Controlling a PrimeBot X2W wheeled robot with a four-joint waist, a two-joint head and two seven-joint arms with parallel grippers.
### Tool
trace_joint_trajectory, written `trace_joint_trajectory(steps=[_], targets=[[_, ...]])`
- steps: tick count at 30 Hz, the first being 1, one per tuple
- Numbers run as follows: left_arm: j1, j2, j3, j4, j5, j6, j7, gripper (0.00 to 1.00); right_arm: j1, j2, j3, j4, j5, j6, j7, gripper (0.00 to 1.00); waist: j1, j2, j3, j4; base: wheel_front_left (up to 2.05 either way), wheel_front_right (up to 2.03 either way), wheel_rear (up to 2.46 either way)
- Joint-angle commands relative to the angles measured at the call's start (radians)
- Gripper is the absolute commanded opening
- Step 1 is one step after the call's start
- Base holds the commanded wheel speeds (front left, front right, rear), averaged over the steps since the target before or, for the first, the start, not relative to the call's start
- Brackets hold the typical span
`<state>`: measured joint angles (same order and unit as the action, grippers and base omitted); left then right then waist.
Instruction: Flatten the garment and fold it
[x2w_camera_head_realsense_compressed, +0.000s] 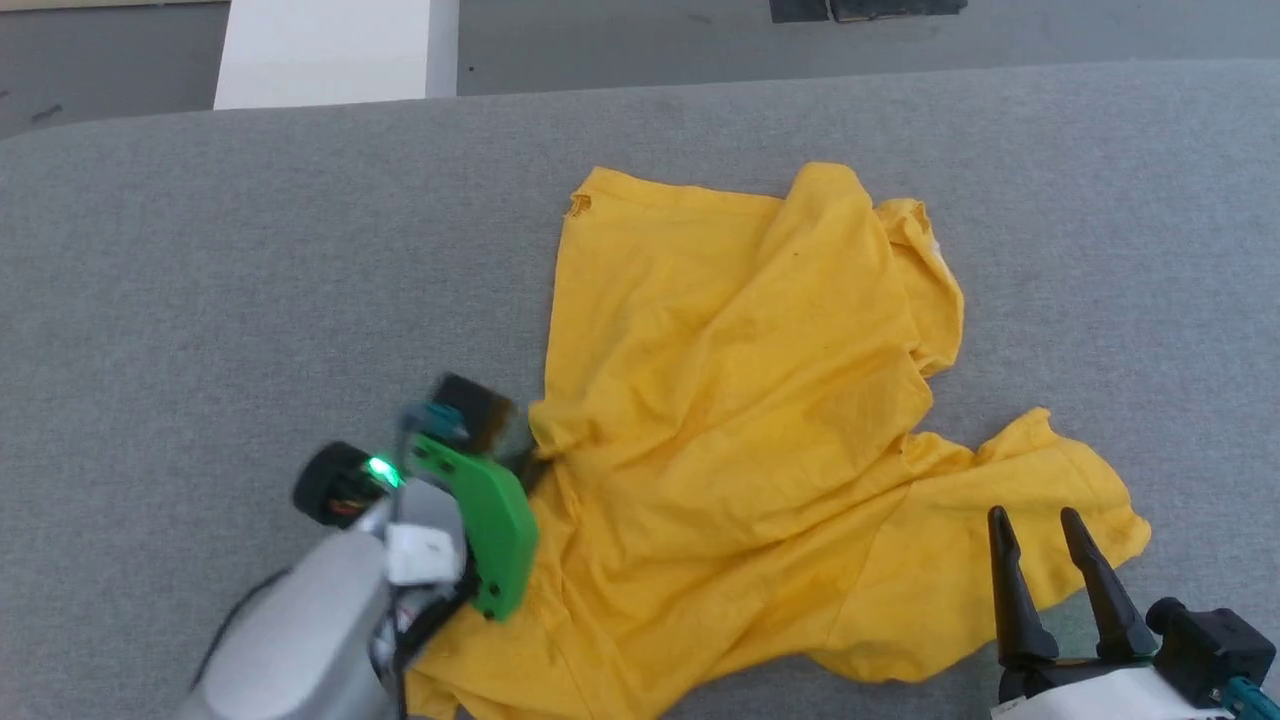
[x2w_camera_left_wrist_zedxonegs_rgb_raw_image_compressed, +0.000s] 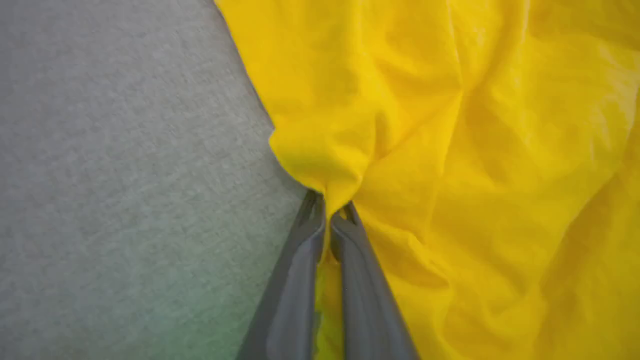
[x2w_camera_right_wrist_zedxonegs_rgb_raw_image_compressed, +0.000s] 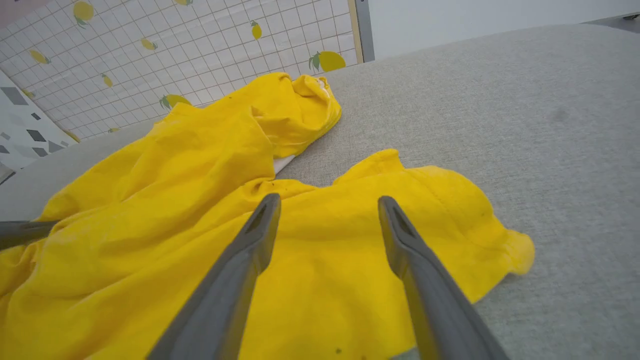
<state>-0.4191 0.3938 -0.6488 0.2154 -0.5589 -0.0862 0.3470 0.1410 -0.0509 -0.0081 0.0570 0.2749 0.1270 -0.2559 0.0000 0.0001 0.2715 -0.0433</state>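
Cloth pinched at its border is the right start for a spread: the left gripper (x2w_camera_left_wrist_zedxonegs_rgb_raw_image_compressed: 330, 212) has its two dark fingers pressed together on a small tuck of the garment (x2w_camera_head_realsense_compressed: 740, 400), just where the yellow edge meets the grey upholstered surface (x2w_camera_head_realsense_compressed: 200, 250) on that gripper's outer side. To flatten well, the tuck probably wants drawing outward and low, away from the heap, slowly enough that the thin weave does not slip from the narrow tips. Ahead of those fingers and to their inner side the garment lies plain side up, soft, matte and limp, heaped in broad diagonal creases, with a doubled-over ridge at its far end and a sliver of white beneath it. Further right, what looks like a short sleeve (x2w_camera_head_realsense_compressed: 1060, 480) with a stitched hem lies fairly flat under the tips of the right gripper (x2w_camera_head_realsense_compressed: 1040, 525), whose fingers stand wide apart and hold nothing; a matching pinch there, pulled the opposite way, should tension the cloth
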Motion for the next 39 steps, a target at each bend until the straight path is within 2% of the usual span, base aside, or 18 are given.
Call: trace_joint_trajectory(steps=[1,6,9,14,18,19,20,26,32,35,39], targets=[[-0.032,0.008,0.039,-0.009,-0.028,0.015,-0.019,0.0,-0.006,0.001,-0.002,-0.004,0.01,0.004,-0.006,1.0,0.0,-0.0001,0.011,-0.007,0.0,0.0,0.0],[-0.147,0.05,0.169,-0.067,-0.039,0.065,-0.086,0.0,-0.011,0.001,0.001,-0.016,0.021,0.004,-0.006,1.0,0.0,-0.0001,0.06,-0.026,0.0,0.0,0.0],[-0.218,0.054,0.218,-0.053,-0.044,0.083,-0.111,0.0,-0.021,0.001,0.005,-0.024,0.024,0.004,-0.006,1.0,0.0,-0.0001,0.095,-0.039,0.0,0.0,0.0],[-0.32,0.052,0.277,0.077,-0.041,0.109,-0.168,0.0,-0.051,0.001,0.027,-0.037,0.021,0.004,-0.006,1.0,0.0,-0.0001,0.162,-0.078,0.0,0.0,0.0],[-0.348,0.049,0.276,0.215,-0.033,0.109,-0.186,0.0,-0.065,0.001,0.035,-0.044,0.02,0.004,-0.006,1.0,0.0,-0.0001,0.2,-0.105,0.0,0.0,0.0],[-0.351,0.041,0.275,0.245,-0.037,0.104,-0.193,0.58,-0.066,0.001,0.033,-0.046,0.02,0.004,-0.006,1.0,0.0,-0.0001,0.207,-0.107,0.0,0.0,0.0],[-0.354,0.032,0.275,0.268,-0.041,0.1,-0.206,1.0,-0.067,0.001,0.031,-0.047,0.021,0.004,-0.006,1.0,0.0,-0.0001,0.212,-0.108,0.0,0.0,0.0],[-0.377,-0.008,0.271,0.328,-0.055,0.054,-0.291,1.0,-0.064,0.001,0.017,-0.042,0.015,0.004,-0.006,1.0,0.0,-0.0001,0.21,-0.074,0.0,0.0,0.0],[-0.392,-0.022,0.269,0.293,-0.064,0.019,-0.36,1.0,-0.064,0.001,0.005,-0.023,-0.003,0.004,-0.006,1.0,0.0,-0.0001,0.157,-0.007,0.0,0.0,0.0],[-0.373,-0.023,0.282,0.231,-0.077,0.019,-0.389,1.0,-0.062,0.001,-0.001,-0.008,-0.01,0.004,-0.006,1.0,0.0,-0.0001,0.121,0.025,0.0,0.0,0.0],[-0.294,-0.016,0.31,0.108,-0.102,0.043,-0.417,1.0,-0.054,0.001,-0.005,0.012,-0.012,0.004,-0.006,1.0,0.0,-0.0001,0.074,0.06,0.0,0.0,0.0]])
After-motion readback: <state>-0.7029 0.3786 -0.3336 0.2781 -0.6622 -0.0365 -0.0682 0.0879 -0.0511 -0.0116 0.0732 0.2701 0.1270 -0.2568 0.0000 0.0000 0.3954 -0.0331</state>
